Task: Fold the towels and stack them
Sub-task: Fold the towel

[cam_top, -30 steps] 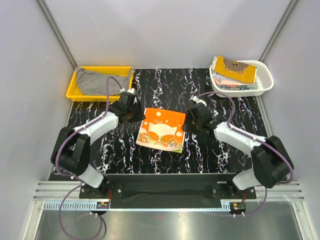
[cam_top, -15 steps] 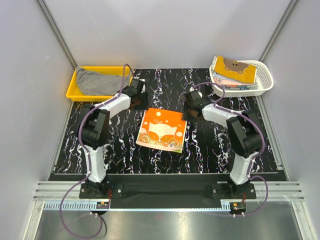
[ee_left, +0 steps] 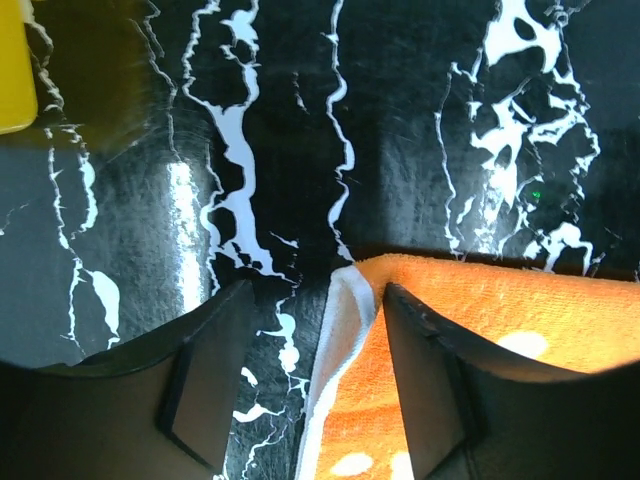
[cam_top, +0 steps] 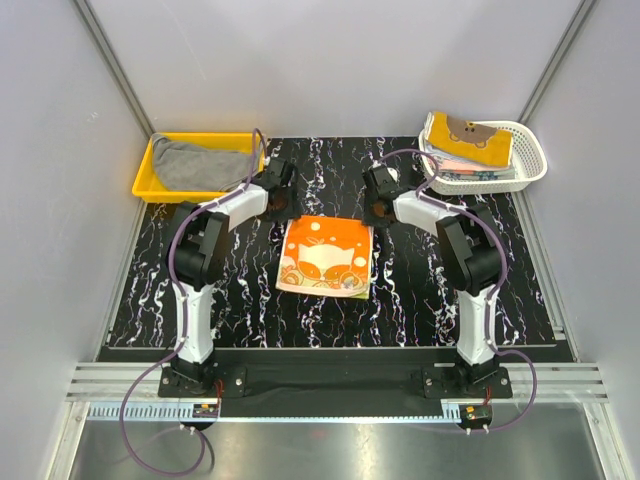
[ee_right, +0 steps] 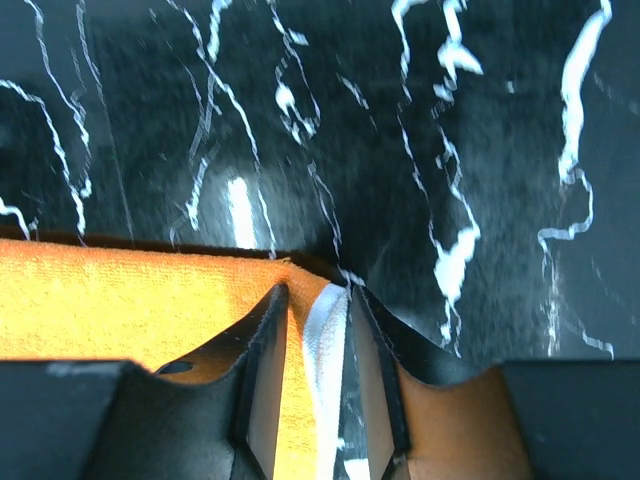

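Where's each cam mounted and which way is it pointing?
Top external: fixed above and behind the bases, looking down at the table; both arms show whole.
Left wrist: on the left arm, facing down at the orange towel, far left corner; the left gripper shows, fingers spread.
Right wrist: on the right arm, facing down at the far right corner; the right gripper is closing on the white edge.
Shared: all three see the towel.

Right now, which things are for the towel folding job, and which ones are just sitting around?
For the job:
- orange towel, flat in the middle of the table
- grey towel, lying in the tray
- folded towels, stacked in the basket

Just lying about:
- yellow tray
- white basket
- black marbled table
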